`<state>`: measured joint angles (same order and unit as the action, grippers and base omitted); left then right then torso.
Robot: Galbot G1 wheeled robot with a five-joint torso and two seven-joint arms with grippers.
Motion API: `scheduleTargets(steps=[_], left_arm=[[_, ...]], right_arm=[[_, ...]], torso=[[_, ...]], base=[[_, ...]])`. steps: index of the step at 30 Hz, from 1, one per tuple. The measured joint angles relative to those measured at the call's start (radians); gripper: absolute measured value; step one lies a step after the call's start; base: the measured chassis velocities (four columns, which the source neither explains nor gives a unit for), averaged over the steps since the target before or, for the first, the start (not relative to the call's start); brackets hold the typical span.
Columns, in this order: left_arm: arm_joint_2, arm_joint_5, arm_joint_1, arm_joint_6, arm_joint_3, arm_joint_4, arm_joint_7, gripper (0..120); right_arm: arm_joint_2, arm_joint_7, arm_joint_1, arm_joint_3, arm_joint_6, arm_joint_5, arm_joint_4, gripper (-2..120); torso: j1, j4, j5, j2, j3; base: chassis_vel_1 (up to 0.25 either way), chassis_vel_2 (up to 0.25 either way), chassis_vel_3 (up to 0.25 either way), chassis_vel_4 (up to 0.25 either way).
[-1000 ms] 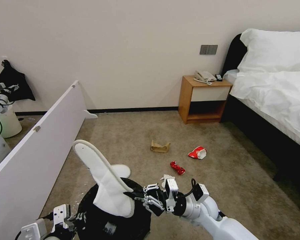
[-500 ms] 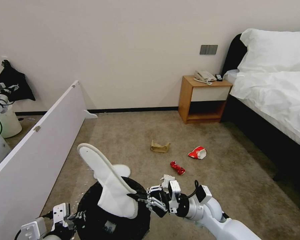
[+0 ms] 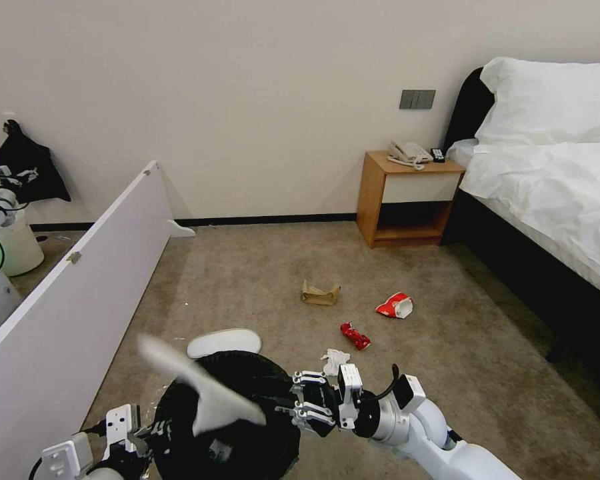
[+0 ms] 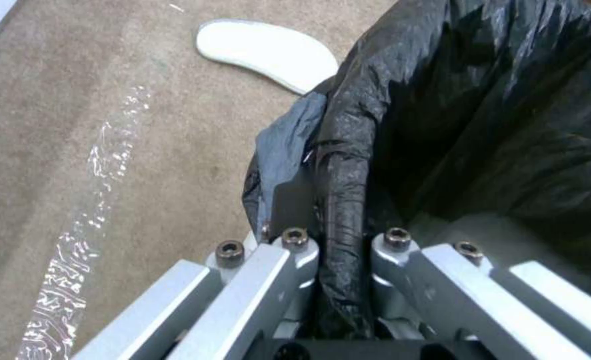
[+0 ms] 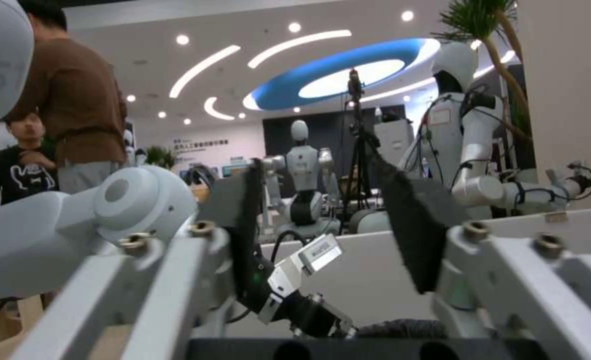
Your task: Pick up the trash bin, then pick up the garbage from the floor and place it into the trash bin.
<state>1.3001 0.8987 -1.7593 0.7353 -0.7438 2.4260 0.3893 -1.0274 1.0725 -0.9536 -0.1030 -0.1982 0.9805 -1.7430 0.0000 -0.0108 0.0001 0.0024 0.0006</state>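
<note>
Over the trash bin [image 3: 247, 433], right end effector [image 3: 293, 400] level, fingers spread, slipper [image 3: 200, 387] falling

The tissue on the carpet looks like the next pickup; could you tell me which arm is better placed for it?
Probably the right: its hand is open and near the tissue, while the left hand grips the bin.

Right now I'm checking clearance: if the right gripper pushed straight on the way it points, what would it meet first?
Probably the slipper tipping into the trash bin; the open right gripper points across the bin's mouth toward it. Depth is unclear.
</note>
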Motion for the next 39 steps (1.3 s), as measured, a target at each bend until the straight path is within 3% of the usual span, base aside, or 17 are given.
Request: scheduleTargets(steps=[2, 5, 7, 9, 12, 25, 27, 31, 33, 39], left_arm=[[0.003, 0.002, -0.003, 0.000, 0.001, 0.003, 0.002, 4], [0.005, 0.003, -0.004, 0.000, 0.001, 0.004, 0.002, 4], [0.012, 0.004, -0.008, 0.000, 0.002, 0.008, 0.004, 4], [0.012, 0.004, -0.008, 0.000, 0.002, 0.008, 0.004, 4], [0.016, 0.007, -0.011, 0.000, 0.004, 0.015, 0.008, 4], [0.026, -0.003, -0.028, 0.000, -0.014, 0.017, 0.008, 4], [0.035, -0.020, -0.019, 0.000, -0.049, 0.012, 0.008, 4], [0.033, -0.029, -0.013, 0.000, -0.067, 0.009, 0.008, 4], [0.035, -0.042, -0.014, 0.000, -0.085, 0.005, 0.008, 4], [0.043, -0.042, -0.019, 0.000, -0.123, 0.005, 0.007, 4]], right_arm=[[0.000, -0.001, -0.001, 0.000, 0.000, 0.000, -0.002, 59], [0.000, -0.001, -0.001, -0.002, 0.000, 0.000, -0.003, 64], [0.001, -0.003, 0.000, -0.006, 0.000, 0.000, -0.006, 79], [0.001, -0.003, 0.000, -0.006, 0.000, 0.000, -0.006, 79], [0.009, -0.005, 0.000, -0.005, 0.000, 0.005, -0.017, 95], [-0.003, -0.052, -0.032, 0.090, 0.000, 0.043, -0.056, 100], [-0.010, -0.133, -0.062, 0.154, -0.012, 0.026, -0.061, 100], [-0.007, -0.237, -0.088, 0.194, -0.024, -0.021, -0.066, 100], [-0.013, -0.386, -0.122, 0.237, -0.047, -0.110, -0.064, 100], [-0.014, -0.539, -0.167, 0.280, -0.039, -0.191, -0.071, 100]], torso=[[0.000, 0.0000, 0.0000, 0.000, 0.000], [0.000, 0.0000, 0.0000, 0.000, 0.000], [0.000, 0.0001, 0.0000, 0.000, 0.000], [0.000, 0.0001, 0.0000, 0.000, 0.000], [0.000, 0.0000, 0.0000, 0.000, 0.000], [0.000, 0.0001, -0.0001, 0.000, 0.000], [0.000, 0.0001, 0.0001, 0.000, 0.000], [0.000, 0.0000, -0.0001, 0.000, 0.000], [0.000, 0.0000, 0.0000, 0.000, 0.000], [0.000, 0.0000, 0.0000, 0.000, 0.000]], base=[[0.000, 0.000, 0.000, 0.000], [0.000, 0.000, 0.000, 0.000], [0.000, 0.000, 0.000, 0.000], [0.000, 0.000, 0.000, 0.000], [0.000, 0.000, 0.000, 0.000], [0.000, 0.000, 0.000, 0.000], [0.000, 0.000, 0.000, 0.000], [0.000, 0.000, 0.000, 0.000], [0.000, 0.000, 0.000, 0.000], [0.000, 0.000, 0.000, 0.000]])
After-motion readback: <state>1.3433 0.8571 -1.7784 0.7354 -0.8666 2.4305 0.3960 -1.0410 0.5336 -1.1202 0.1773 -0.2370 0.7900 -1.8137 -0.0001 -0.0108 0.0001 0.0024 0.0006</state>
